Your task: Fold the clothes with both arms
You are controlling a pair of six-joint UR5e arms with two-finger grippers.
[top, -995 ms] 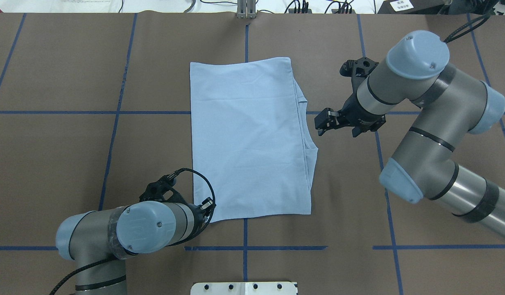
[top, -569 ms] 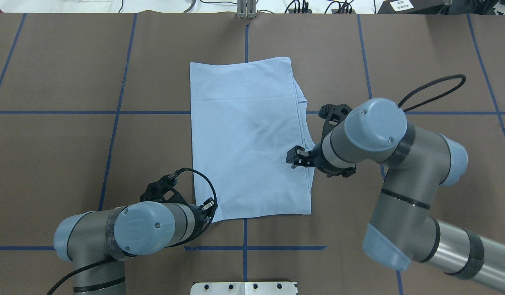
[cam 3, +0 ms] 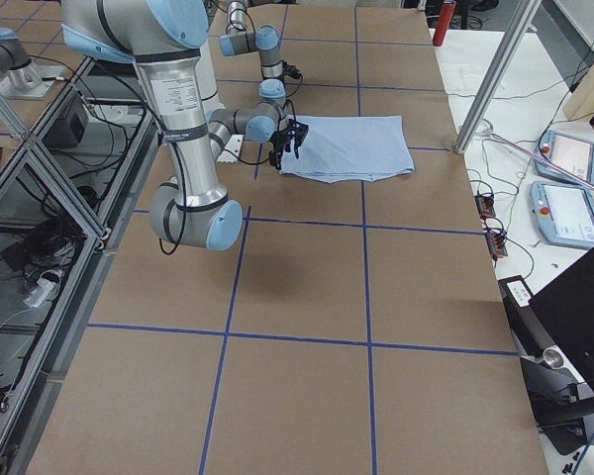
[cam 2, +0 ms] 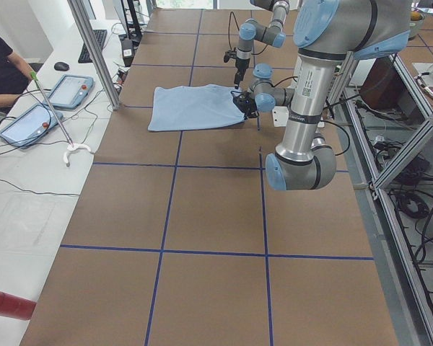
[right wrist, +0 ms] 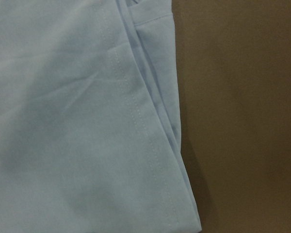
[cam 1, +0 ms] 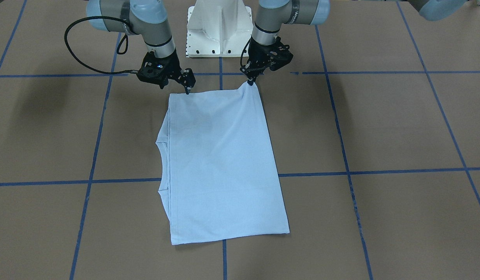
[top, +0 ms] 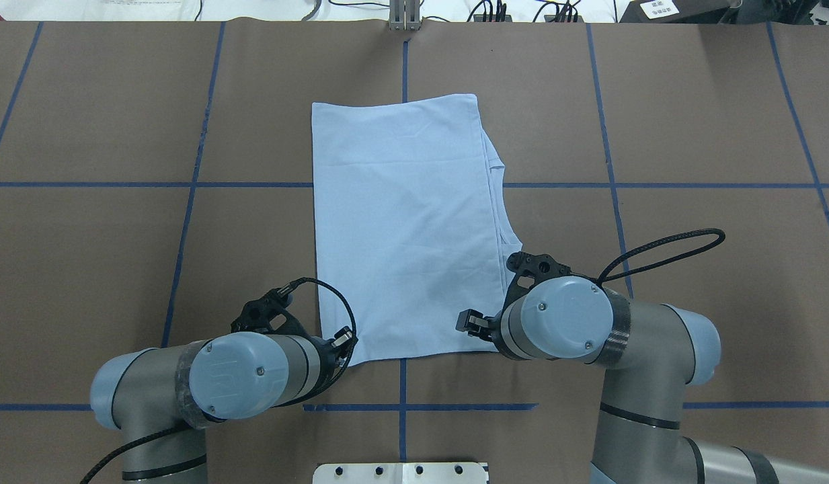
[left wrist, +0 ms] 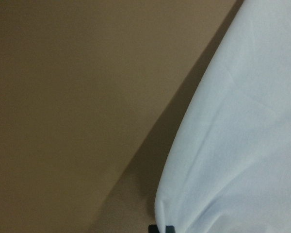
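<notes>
The light blue T-shirt [top: 407, 222] lies folded into a long rectangle on the brown table, with sleeve edges showing along its right side; the print and collar are hidden. My left gripper [top: 347, 339] is shut on the shirt's near left corner. In the front-facing view that corner rises in a small peak to the left gripper [cam 1: 250, 81]. My right gripper [top: 469, 324] hovers over the near right corner, open and holding nothing; its tip [cam 1: 187, 90] is at the cloth edge. The right wrist view shows flat shirt [right wrist: 63, 121] with a stitched hem and bare table beside it.
The white pedestal base [cam 1: 218, 27] stands at the table's near edge between the arms. Blue tape lines [top: 185, 184] cross the brown table. In the left view an operator [cam 2: 0, 65] sits beyond the far side, with tablets [cam 2: 68, 90] beside them.
My right arm has swung from beside the shirt's right edge toward me, down to its near right corner. My left gripper has stayed on the near left corner.
</notes>
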